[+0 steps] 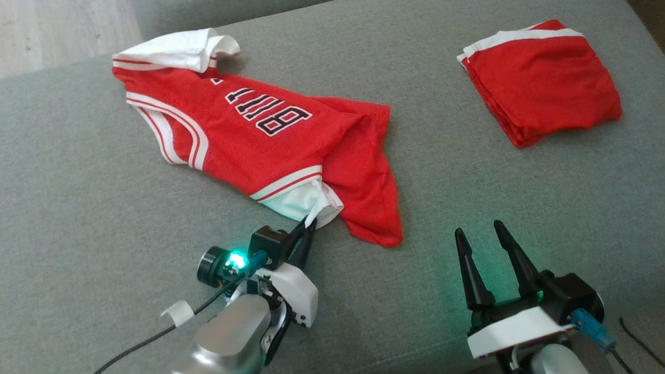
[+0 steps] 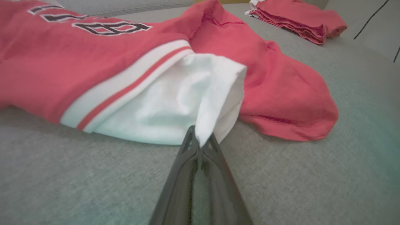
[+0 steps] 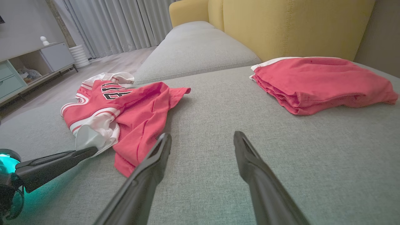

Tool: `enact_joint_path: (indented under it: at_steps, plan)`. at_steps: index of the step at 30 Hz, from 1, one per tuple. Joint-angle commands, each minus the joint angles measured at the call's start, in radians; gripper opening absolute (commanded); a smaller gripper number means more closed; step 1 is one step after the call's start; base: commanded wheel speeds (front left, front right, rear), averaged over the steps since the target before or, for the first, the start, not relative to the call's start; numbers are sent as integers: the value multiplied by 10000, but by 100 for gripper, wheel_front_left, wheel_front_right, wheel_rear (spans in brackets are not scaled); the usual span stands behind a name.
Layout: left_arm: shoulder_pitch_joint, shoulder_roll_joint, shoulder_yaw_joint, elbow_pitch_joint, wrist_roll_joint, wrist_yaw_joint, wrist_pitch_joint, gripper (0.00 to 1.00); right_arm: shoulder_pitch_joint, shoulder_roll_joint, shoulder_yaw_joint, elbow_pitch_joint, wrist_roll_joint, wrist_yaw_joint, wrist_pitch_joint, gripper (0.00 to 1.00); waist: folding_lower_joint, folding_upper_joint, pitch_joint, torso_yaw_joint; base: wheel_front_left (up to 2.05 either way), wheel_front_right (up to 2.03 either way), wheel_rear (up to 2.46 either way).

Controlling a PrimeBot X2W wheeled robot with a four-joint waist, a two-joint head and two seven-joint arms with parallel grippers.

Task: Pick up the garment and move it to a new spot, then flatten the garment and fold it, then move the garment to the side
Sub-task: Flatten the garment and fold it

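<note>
The garment [image 1: 270, 140] is a red jersey with white trim and black letters, lying crumpled on the grey sofa cushion [image 1: 78, 208]. It also shows in the left wrist view [image 2: 156, 72] and the right wrist view [image 3: 125, 109]. My left gripper [image 1: 309, 226] is shut on the garment's white sleeve end at its near edge. In the left wrist view the dark fingers [image 2: 200, 147] pinch a fold of white cloth. From the right wrist view the left gripper [image 3: 90, 150] meets the white sleeve end. My right gripper [image 1: 480, 234] stands open over bare cushion, right of the garment, also seen as right gripper [image 3: 203, 140].
A second red garment [image 1: 540, 80] lies folded at the far right of the cushion, also visible as folded pile [image 3: 318, 82]. A yellow sofa back [image 3: 281, 28] rises behind it. A cabinet [image 3: 28, 68] and curtains stand across the floor.
</note>
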Motion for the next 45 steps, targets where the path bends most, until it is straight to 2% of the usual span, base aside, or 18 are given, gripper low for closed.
enact_joint_path:
  at_steps: [1,5,9,15,19,22,25,28,29,30,31,34,38,39,43,44,45]
  plan:
    - [-390,9,141,-65,-28,124,-172,0,-241,-64,186,-290,-90,65,-138,100,-1,0,-59,68,0,0,0]
    - [-783,106,269,-59,353,606,-407,0,-82,-60,75,-304,-92,65,-138,100,-1,0,-332,381,0,0,0]
    - [-1205,1102,792,-1456,1263,1233,-434,0,198,-50,-123,-323,-6,65,-138,100,-1,0,-744,928,0,0,0]
    - [-1995,4008,1191,-3587,2653,1879,-207,0,608,-35,-23,-230,207,65,-138,100,-1,0,-1551,1619,0,0,0]
    - [-2275,5978,1390,-5134,3172,2034,800,0,740,-33,1,-229,322,65,-138,100,-1,0,-1854,1868,0,0,0]
    - [-1897,7310,1471,-6359,3314,2118,1596,0,783,-32,-64,-224,340,65,-138,100,-1,0,-1940,1978,0,0,0]
    - [-889,8262,1426,-7461,3041,2287,2360,0,863,-31,-219,-277,330,65,-138,100,-1,0,-1945,2160,0,0,0]
    - [289,8863,1274,-8058,2854,2750,2731,0,953,-31,-301,-249,249,65,-138,100,-1,0,-1882,2366,0,0,0]
    - [635,8947,1234,-8121,2813,2949,2713,0,968,-31,-301,-218,219,65,-138,100,-1,0,-1862,2436,0,0,0]
    - [957,8973,1203,-8104,2752,3156,2686,26,983,-31,-299,-174,195,65,-138,100,-1,0,-1852,2502,0,0,0]
    - [1248,8970,1189,-8016,2708,3391,2634,100,992,-31,-285,-127,176,65,-138,100,-1,0,-1843,2559,0,0,0]
    - [1956,8721,1215,-7782,2516,4033,2260,100,991,-31,-117,36,180,65,-138,100,-1,0,-1853,2702,0,0,0]
    - [2781,7925,1570,-8058,2025,4944,1074,100,942,-60,175,367,345,65,-138,100,-1,0,-1894,2943,0,0,0]
    - [2781,7925,1570,-8058,2025,4944,1074,100,942,-60,175,367,345,65,-138,100,-1,0,-1894,2943,0,0,0]
    - [3788,6914,1807,-8486,1633,5674,-85,100,688,-212,911,808,268,65,-138,100,-1,0,-1953,3281,0,0,0]
    - [4227,6352,1859,-8734,1630,5933,-319,100,486,-283,1423,1044,167,65,-138,100,-1,0,-1988,3511,0,0,0]
    - [4431,6062,1882,-8881,1667,6045,-375,100,357,-335,1725,1184,100,65,-138,100,-1,0,-2003,3644,0,0,0]
